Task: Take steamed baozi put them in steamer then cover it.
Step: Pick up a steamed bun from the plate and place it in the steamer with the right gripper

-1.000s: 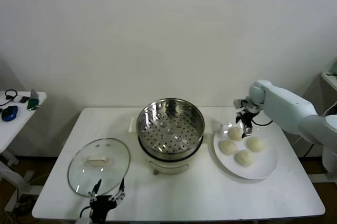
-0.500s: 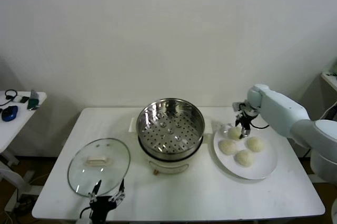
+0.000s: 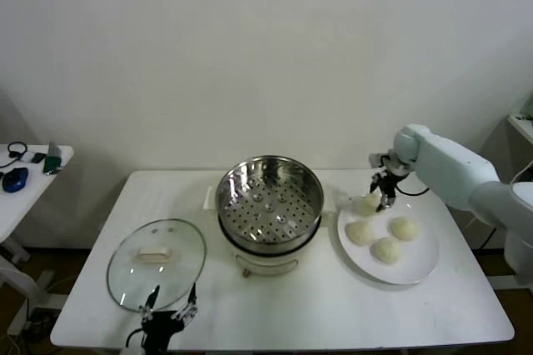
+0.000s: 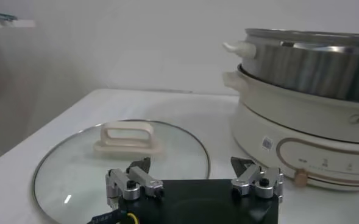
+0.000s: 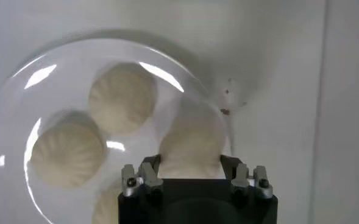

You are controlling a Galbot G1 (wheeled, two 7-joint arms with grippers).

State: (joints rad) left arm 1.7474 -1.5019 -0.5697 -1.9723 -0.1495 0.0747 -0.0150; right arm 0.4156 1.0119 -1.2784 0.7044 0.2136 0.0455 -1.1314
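Observation:
My right gripper is shut on a cream-white steamed baozi, held just above the far left edge of the white plate. Three more baozi lie on that plate. The steamer, a shiny steel pot with a perforated tray on a white base, stands uncovered at the table's middle. The glass cover lies flat to its left. My left gripper waits open at the front edge, just short of the cover.
The white table carries only the cover, steamer and plate. A small side table with a blue mouse and other small items stands off to the far left. A wall rises close behind the table.
My right gripper has closed on the far-left baozi and raised it slightly off the plate. The left arm has stayed still.

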